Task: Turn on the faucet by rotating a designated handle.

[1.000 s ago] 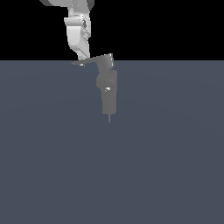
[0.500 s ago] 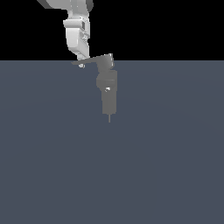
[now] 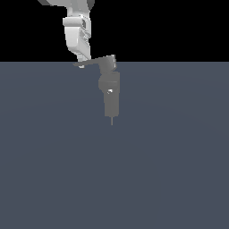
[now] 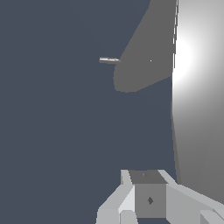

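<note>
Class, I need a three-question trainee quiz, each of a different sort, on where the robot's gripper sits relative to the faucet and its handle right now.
1. True or false: the handle projects from the top of the faucet toward the exterior view's left.
2. The gripper is nearest: A) the handle's free end, B) the pin-like tip, C) the white spot.
3. Fill in: the thin pin is at the faucet's ___ end in the exterior view.

Key: 1 true; 2 A; 3 lower.

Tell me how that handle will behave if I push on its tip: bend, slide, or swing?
The handle looks like a flat, rigid grey lever, so it probably won't flex. It joins the top block of the faucet, so it likely swings around that rather than sliding free. The gripper sits near its thin outer end, where contact could slip off.
</note>
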Controlling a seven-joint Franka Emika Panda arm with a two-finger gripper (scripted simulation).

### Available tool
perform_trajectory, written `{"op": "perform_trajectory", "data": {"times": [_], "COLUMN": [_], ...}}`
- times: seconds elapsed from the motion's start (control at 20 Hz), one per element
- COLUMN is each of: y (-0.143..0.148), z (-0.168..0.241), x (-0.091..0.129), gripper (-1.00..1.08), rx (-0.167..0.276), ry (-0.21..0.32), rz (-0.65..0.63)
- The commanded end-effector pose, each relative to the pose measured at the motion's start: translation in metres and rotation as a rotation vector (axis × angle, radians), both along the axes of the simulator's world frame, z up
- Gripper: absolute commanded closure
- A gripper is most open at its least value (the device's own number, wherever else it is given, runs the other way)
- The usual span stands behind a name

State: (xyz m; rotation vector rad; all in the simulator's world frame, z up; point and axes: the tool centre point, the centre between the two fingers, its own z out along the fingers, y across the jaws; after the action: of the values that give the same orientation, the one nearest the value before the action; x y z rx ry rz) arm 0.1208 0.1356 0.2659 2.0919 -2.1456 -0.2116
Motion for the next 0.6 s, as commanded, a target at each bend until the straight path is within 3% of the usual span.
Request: {"op": "perform_trajectory", "data": {"times": [0.0,0.55], "y": [0.0,0.002], "z": [0.001,0.005], "x": [-0.005,-0.026], "gripper": [1.08,1.08], "rx": [0.0,0.0], "ry": [0.001,0.001], "rz": [0.0,0.0]}}
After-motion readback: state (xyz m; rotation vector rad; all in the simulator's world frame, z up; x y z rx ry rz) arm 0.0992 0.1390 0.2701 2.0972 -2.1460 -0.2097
